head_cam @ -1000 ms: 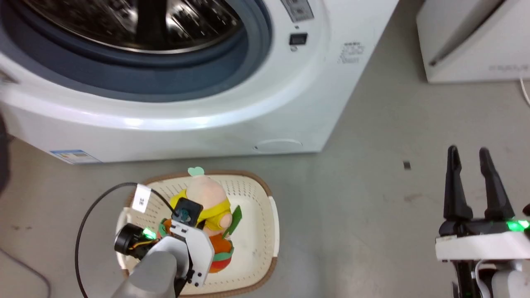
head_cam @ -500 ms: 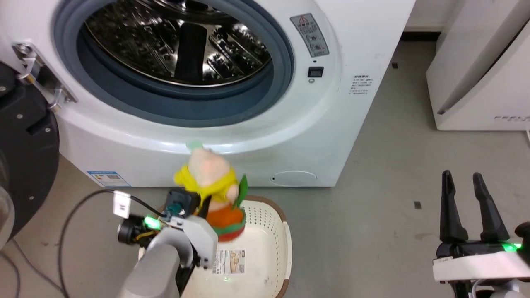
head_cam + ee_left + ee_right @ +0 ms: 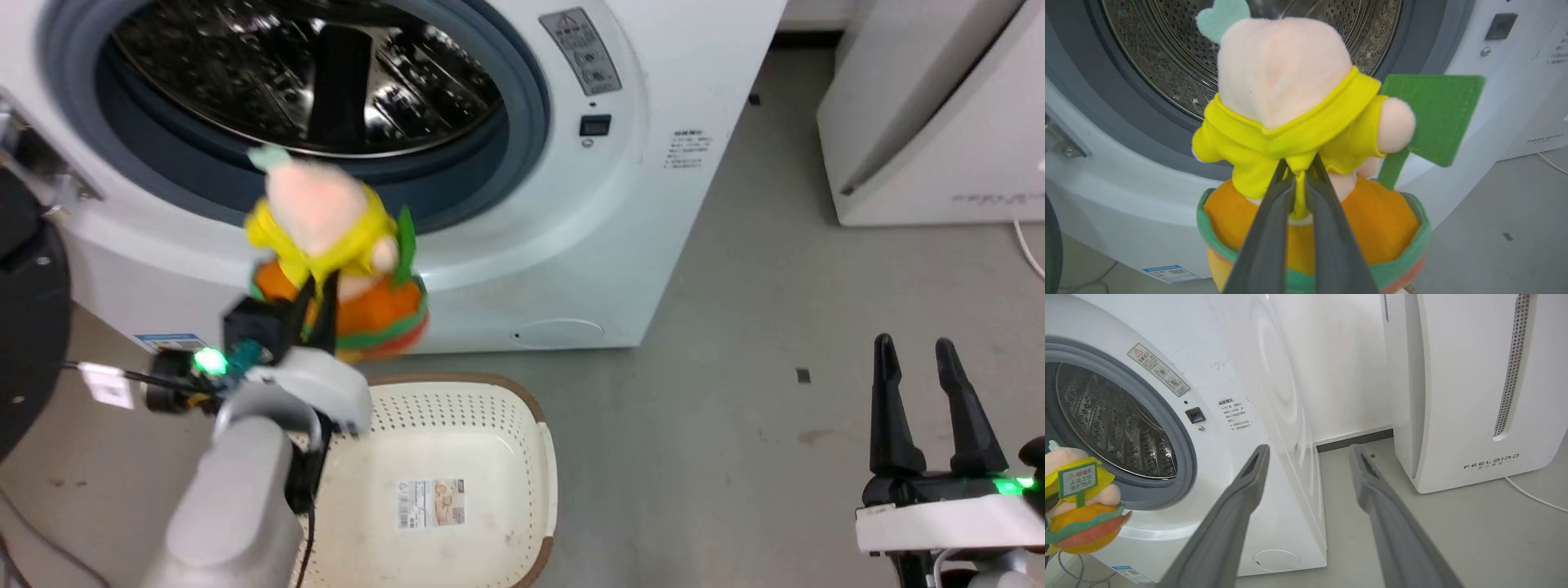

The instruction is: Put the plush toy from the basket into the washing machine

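Observation:
The plush toy (image 3: pixel 335 253) hangs in the air in front of the lower rim of the washing machine's (image 3: pixel 522 196) grey porthole, above the basket (image 3: pixel 498 474). My left gripper (image 3: pixel 1299 171) is shut on the yellow cloth at the toy's back; its fingers (image 3: pixel 314 306) rise from below the toy (image 3: pixel 1290 134). The steel drum (image 3: pixel 1167 61) lies open straight behind the toy's pink head. The basket stands on the floor with just its paper label (image 3: pixel 430 502) inside. My right gripper (image 3: pixel 922 392) stands open and holds nothing at the lower right; in its wrist view the toy (image 3: pixel 1079 506) shows at the left edge.
The black-framed door (image 3: pixel 24 327) hangs open at the left of the porthole. A white FEELBIRD appliance (image 3: pixel 939 122) stands at the right, with a cable (image 3: pixel 1029 249) on the grey floor beside it. A black cable (image 3: pixel 98 374) trails from my left wrist.
My left gripper has lifted the plush toy out of the basket and up to the porthole's lower rim. The head camera has shifted too. The right gripper has stayed open.

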